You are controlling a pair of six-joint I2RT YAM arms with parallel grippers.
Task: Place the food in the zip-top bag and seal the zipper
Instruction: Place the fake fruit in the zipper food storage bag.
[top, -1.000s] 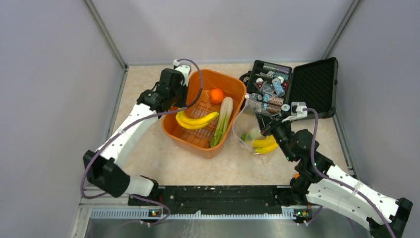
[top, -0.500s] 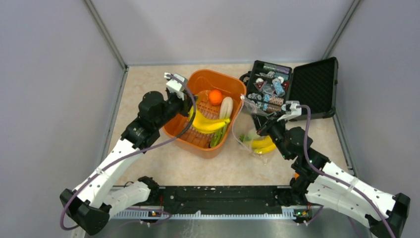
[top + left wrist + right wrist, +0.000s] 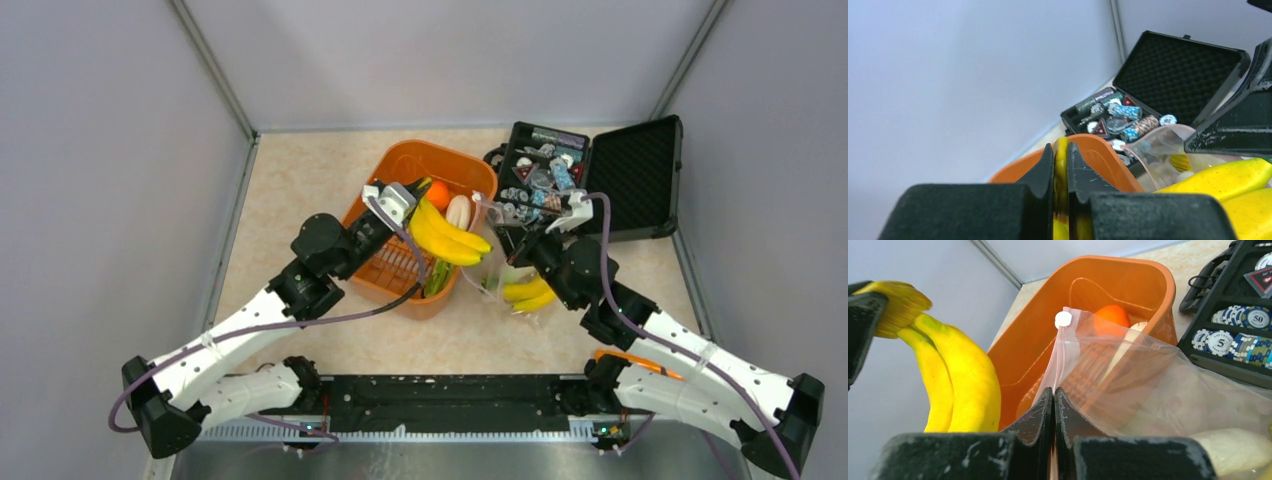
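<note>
Overhead view looking down on table (image 3: pixel 470 338), close low wrist views, all sharing orange basket (image 3: pixel 450 160)

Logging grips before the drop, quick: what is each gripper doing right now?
Left gripper: closed on the stem of the yellow banana bunch.
Right gripper: closed on the mouth edge of the crinkly clear plastic zip-top bag.

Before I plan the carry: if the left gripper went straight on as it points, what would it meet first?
The left gripper would probably meet the pale wall behind the table first, passing above the orange slotted plastic basket.
</note>
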